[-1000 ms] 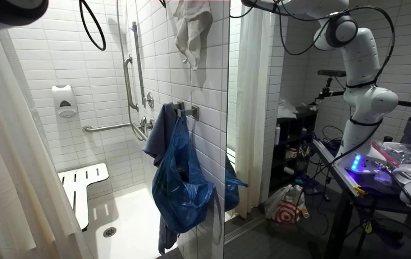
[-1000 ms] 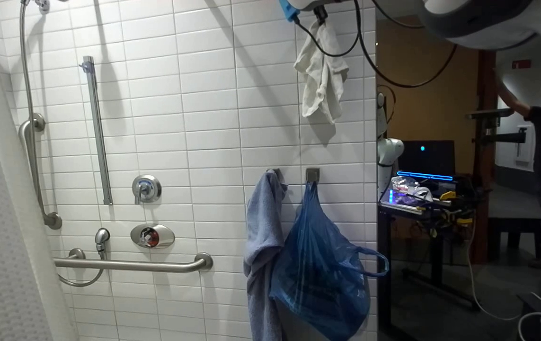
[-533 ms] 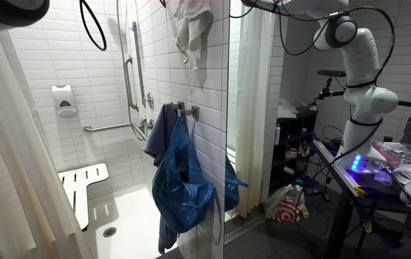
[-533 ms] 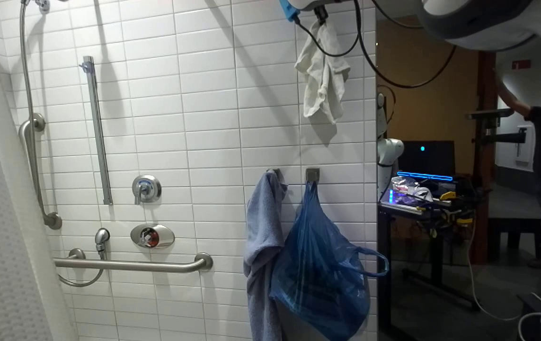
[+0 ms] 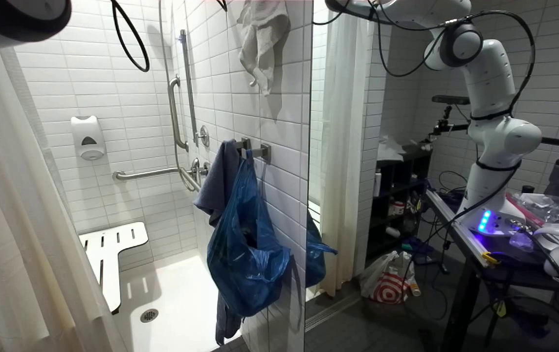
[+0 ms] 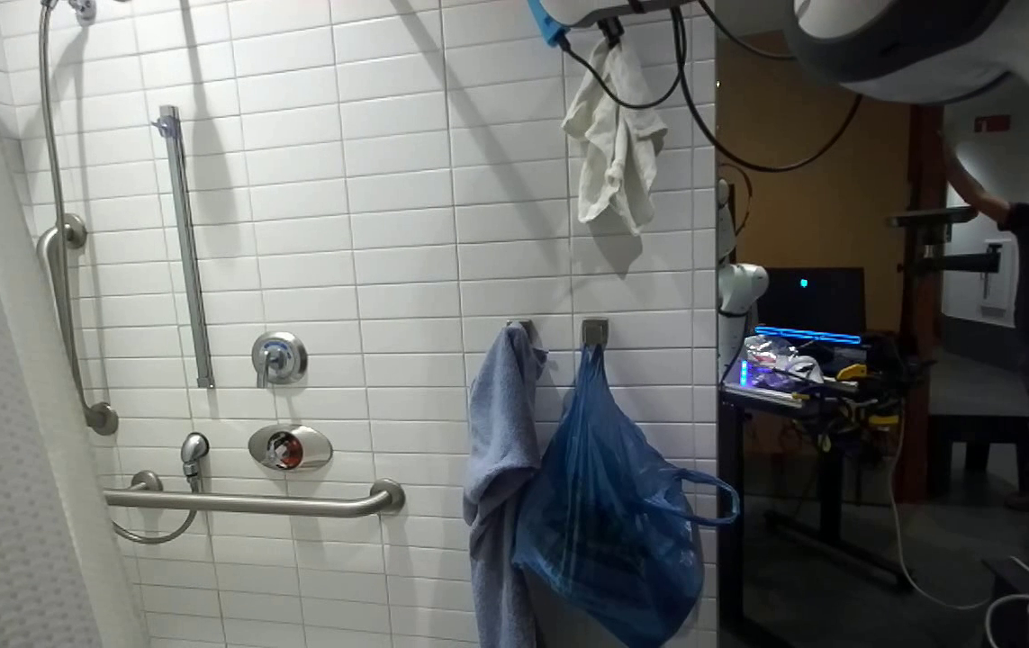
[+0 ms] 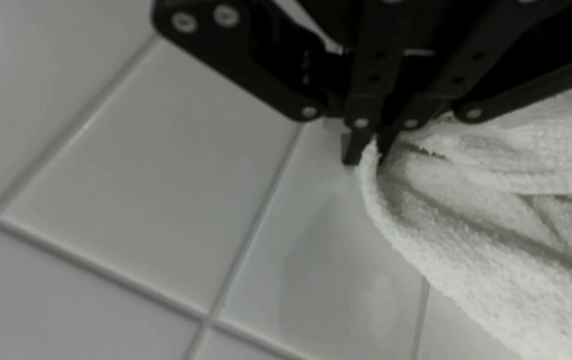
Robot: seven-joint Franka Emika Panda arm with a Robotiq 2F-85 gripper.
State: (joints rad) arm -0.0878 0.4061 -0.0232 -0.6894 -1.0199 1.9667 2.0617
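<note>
As the wrist view shows well, the claw (image 7: pixel 370 149) is closed narrowly and pinches an edge of the white cloth (image 7: pixel 466 260) between its fingers (image 7: pixel 350 150). From this grip the cloth hangs down in loose folds, close before the tiled wall (image 7: pixel 130 195); whether it touches the wall, I cannot tell. In both exterior views the cloth is above two metal hooks (image 6: pixel 595 332). On these hooks are hanging a blue-grey towel (image 6: pixel 505 432) and, just beside it, a blue plastic bag (image 6: pixel 609 504). More to the left in an exterior view, a round shower valve (image 6: pixel 273 363) and, below it, a horizontal grab bar (image 6: pixel 253 506) are fixed on the wall.
</note>
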